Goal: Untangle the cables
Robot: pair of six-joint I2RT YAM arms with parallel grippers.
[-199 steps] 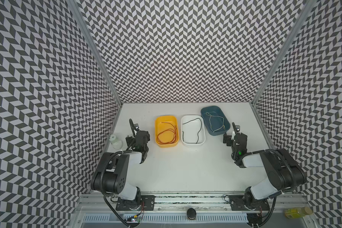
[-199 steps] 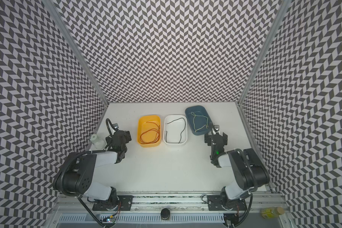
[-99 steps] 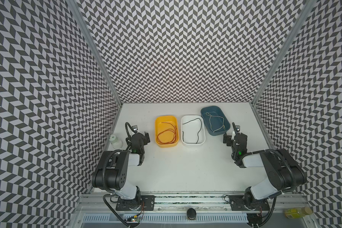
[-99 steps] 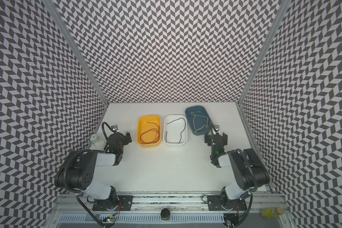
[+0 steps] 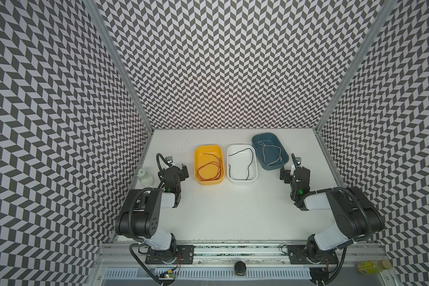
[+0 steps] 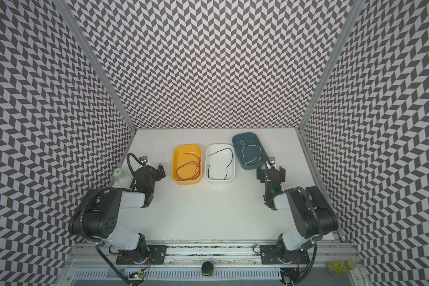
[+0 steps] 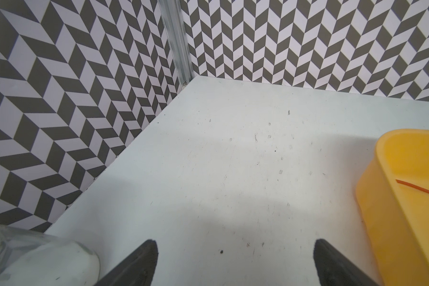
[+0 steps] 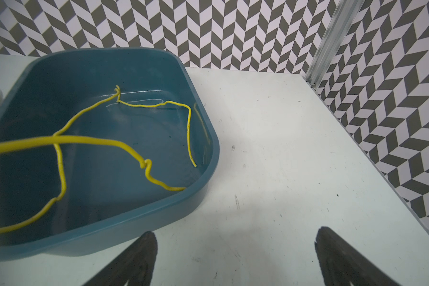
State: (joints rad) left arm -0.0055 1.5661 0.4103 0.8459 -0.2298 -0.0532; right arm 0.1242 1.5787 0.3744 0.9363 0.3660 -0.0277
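Pale tabletop (image 5: 233,210), zigzag walls (image 5: 233,74). I see both claws spread open and empty in both top views: left claw (image 5: 174,170) left of centre, just beside the yellow tray (image 5: 195,161) holding the red cable (image 5: 219,169); right claw (image 5: 295,171) right of centre, near the blue tray (image 5: 274,167) holding the yellow cable (image 8: 188,128). Between them, the black cable (image 5: 248,168) lies in the white tray (image 5: 242,181). From the left wrist I get only a red sliver; the yellow cable blurs off-frame.

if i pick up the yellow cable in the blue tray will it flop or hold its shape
Probably holds its shape somewhat: the yellow cable keeps sharp kinks, and one strand looks raised off the floor of the blue tray. Likely very light, being so thin. It crosses itself, so lifting one end may drag the rest along.
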